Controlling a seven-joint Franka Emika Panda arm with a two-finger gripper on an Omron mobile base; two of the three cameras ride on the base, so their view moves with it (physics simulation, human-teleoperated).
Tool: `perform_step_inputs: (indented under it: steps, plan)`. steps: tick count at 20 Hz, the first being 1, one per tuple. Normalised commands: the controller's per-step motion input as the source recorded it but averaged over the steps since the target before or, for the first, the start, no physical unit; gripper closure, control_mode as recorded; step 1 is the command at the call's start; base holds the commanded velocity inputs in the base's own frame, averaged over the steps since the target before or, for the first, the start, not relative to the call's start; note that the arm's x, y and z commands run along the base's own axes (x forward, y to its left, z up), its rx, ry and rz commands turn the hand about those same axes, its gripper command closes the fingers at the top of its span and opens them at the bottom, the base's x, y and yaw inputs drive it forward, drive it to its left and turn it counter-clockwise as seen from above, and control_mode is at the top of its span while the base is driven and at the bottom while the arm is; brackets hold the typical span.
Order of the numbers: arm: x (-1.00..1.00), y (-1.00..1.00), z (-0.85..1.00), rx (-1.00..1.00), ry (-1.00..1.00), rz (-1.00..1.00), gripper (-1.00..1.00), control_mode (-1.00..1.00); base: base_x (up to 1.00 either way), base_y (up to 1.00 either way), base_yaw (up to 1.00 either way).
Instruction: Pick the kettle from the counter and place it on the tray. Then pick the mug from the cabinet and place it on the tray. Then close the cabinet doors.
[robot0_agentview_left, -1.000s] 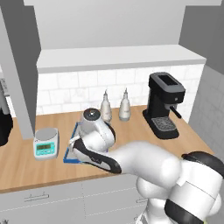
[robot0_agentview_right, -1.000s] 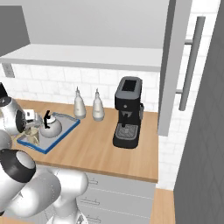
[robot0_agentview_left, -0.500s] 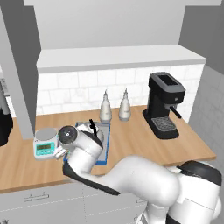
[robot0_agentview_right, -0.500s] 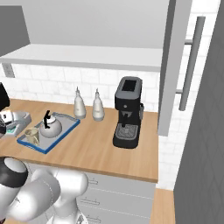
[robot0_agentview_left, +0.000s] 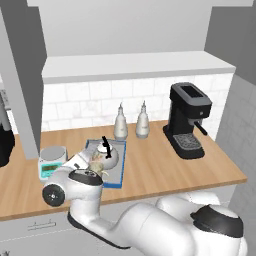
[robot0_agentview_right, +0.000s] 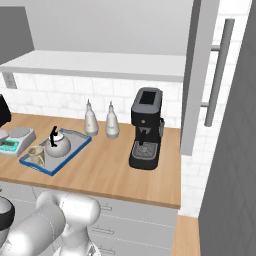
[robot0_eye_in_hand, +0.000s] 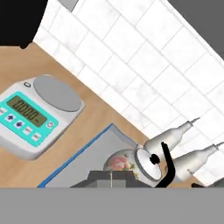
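The white floral kettle (robot0_agentview_right: 56, 145) stands on the blue-rimmed tray (robot0_agentview_right: 75, 149) on the counter (robot0_agentview_right: 115, 170), and the beige mug (robot0_agentview_right: 36, 154) sits beside it on the tray's near-left end. From the left base view the mug and tray (robot0_agentview_left: 119, 172) are partly covered by my arm. In the hand view my gripper (robot0_eye_in_hand: 111, 178) is shut with nothing in it, above the tray (robot0_eye_in_hand: 74, 157), with the kettle (robot0_eye_in_hand: 133, 162) just ahead to the right. The cabinet (robot0_agentview_left: 130, 65) stands open, its doors (robot0_agentview_left: 22, 75) (robot0_agentview_right: 200, 75) swung out.
A teal-faced scale (robot0_eye_in_hand: 35, 109) (robot0_agentview_left: 52, 162) sits left of the tray. Two white bottles (robot0_agentview_right: 90, 120) (robot0_agentview_right: 111, 123) stand against the tiled wall. A black coffee machine (robot0_agentview_right: 146, 130) is to the right. A dark appliance (robot0_eye_in_hand: 19, 22) occupies the far-left counter.
My arm has swung left and down from over the tray toward the counter's front left. The gripper's fingers have come fully together. Kettle and mug stayed on the tray.
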Motion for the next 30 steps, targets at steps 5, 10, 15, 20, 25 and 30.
perform_step_inputs:
  steps: [5, 10, 15, 20, 25, 30]
  plan:
    - [-0.22, 0.61, 0.82, -0.26, -0.07, -0.14, 1.00, -1.00, 0.00, 0.00, 0.00]
    - [-0.10, 0.30, 0.27, -0.12, -0.08, -0.07, 1.00, -1.00, 0.00, 0.00, 0.00]
    - [0.00, 0.01, 0.00, 0.00, 0.00, 0.00, 1.00, -1.00, 0.00, 0.00, 0.00]
    - [0.00, 0.14, 0.00, -0.01, -0.05, 0.00, 1.00, -1.00, 0.00, 0.00, 0.00]
    - [-0.15, 0.06, 0.00, -0.03, -0.14, 0.00, 1.00, -1.00, 0.00, 0.00, 0.00]
    - [-0.19, 0.08, 0.06, -0.07, -0.21, 0.00, 1.00, -1.00, 0.00, 0.00, 0.00]
